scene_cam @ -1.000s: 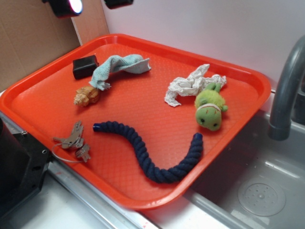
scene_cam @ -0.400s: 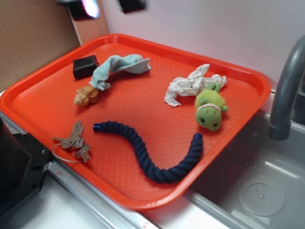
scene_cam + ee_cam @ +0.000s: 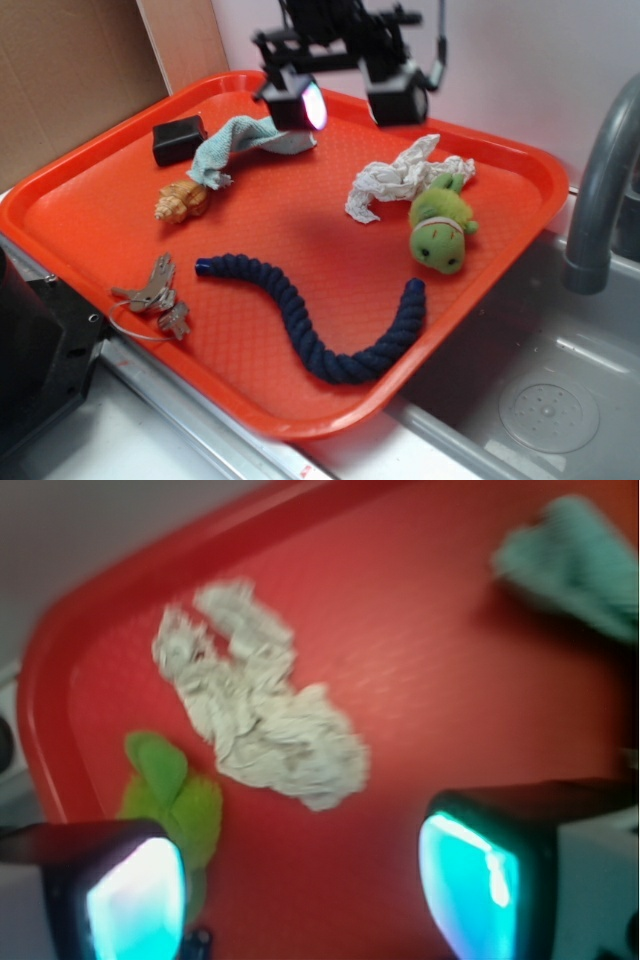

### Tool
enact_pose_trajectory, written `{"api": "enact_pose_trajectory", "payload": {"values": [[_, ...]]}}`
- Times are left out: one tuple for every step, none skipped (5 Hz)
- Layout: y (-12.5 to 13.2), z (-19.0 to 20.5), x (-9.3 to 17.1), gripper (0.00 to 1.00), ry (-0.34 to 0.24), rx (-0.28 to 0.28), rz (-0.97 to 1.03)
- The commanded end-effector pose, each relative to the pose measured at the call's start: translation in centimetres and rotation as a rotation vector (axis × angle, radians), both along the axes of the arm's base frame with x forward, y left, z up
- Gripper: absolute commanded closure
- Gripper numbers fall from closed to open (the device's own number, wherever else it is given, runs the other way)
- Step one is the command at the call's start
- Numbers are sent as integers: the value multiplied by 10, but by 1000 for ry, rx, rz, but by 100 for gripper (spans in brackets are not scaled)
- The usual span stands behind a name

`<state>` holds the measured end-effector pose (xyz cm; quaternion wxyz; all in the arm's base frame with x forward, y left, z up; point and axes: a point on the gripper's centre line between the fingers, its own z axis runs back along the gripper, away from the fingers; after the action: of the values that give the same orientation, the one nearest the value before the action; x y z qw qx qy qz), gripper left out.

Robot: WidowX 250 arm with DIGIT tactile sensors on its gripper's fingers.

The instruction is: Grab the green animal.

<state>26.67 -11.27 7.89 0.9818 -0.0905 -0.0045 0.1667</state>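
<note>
Jaws spread wide, nothing between them; the gripper [image 3: 347, 98] hangs in the air over the far part of the red tray [image 3: 95, 190], w/ 2 lit pads visible, 1 finger [image 3: 297, 103] above the blue-green cloth [image 3: 245, 142] and the other finger [image 3: 397, 102] above the crumpled white paper wad [image 3: 400, 176]. Wrist view is blurred: both pads glow cyan at the bottom corners, gripper [image 3: 300, 885] open over bare tray surface, paper wad [image 3: 255, 723] just beyond, part of the green animal [image 3: 172, 800] showing beside the left-hand pad. In the exterior view the green animal [image 3: 441, 226] lies near the tray's right rim, touching the paper wad, apart from the gripper. Nearer the front: dark blue rope [image 3: 320, 316] curved across the tray, keys [image 3: 152, 296] at the left edge. Tan shell figure [image 3: 182, 201] and black box [image 3: 178, 139] sit by the cloth. Grey faucet [image 3: 603, 190] and sink [image 3: 540, 390] at right.
</note>
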Motion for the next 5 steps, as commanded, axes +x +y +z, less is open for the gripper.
{"api": "enact_pose_trajectory", "payload": {"values": [[-43,-27,23,0,13,-88,-73],[-52,-37,6,0,-7,-118,-88],[-59,-50,-16,0,16,-144,-82],[-59,-61,-39,100,85,-112,-70],[-58,-61,-59,100,96,-82,-88]]}}
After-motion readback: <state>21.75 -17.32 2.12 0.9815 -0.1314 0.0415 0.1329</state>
